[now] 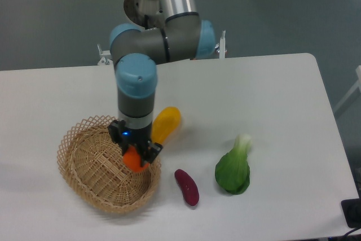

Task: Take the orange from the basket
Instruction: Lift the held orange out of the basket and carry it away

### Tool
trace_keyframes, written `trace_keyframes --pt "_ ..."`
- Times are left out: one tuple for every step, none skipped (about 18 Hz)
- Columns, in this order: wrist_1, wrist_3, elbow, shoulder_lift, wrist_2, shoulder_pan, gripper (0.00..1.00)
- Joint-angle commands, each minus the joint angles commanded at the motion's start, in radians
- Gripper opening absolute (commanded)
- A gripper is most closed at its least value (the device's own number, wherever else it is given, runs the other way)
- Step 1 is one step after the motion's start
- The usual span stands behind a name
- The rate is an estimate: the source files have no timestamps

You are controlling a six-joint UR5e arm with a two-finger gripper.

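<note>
The basket [93, 167] sits on the white surface [271, 100] with nothing lying inside it. The hand [135, 156] grips the orange [133, 161] between its fingers, over the basket's right rim. The orange is round, so no long axis shows. Right of the basket lie a yellow fruit [165, 125] just beyond the rim, a purple vegetable [186, 187], and farther right a leafy green [233, 167]. Behind the surface is a grey floor [271, 9].
</note>
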Motion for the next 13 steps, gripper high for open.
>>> trace_keyframes --pt "0.000 0.015 -0.006 0.000 0.021 0.005 0.50" --pt "0.002 0.040 -0.009 0.002 0.040 0.018 0.50" --pt "0.002 0.058 -0.009 0.003 0.046 0.038 0.50" --pt "-0.003 0.069 -0.002 0.006 0.046 0.054 0.47" --pt "-0.006 0.075 0.003 0.009 0.046 0.070 0.43" --pt "-0.006 0.075 0.005 0.009 0.046 0.083 0.42" --pt "-0.006 0.075 0.005 0.008 0.048 0.092 0.42" --pt "-0.006 0.075 0.005 0.008 0.048 0.104 0.43" --pt "-0.006 0.077 0.003 0.008 0.046 0.121 0.43" --pt "-0.006 0.077 0.005 0.009 0.046 0.135 0.43" --pt "-0.006 0.077 0.008 0.009 0.048 0.149 0.43" --pt "-0.006 0.080 0.017 0.008 0.049 0.164 0.43" --pt "-0.009 0.113 0.037 0.003 0.049 0.182 0.43"
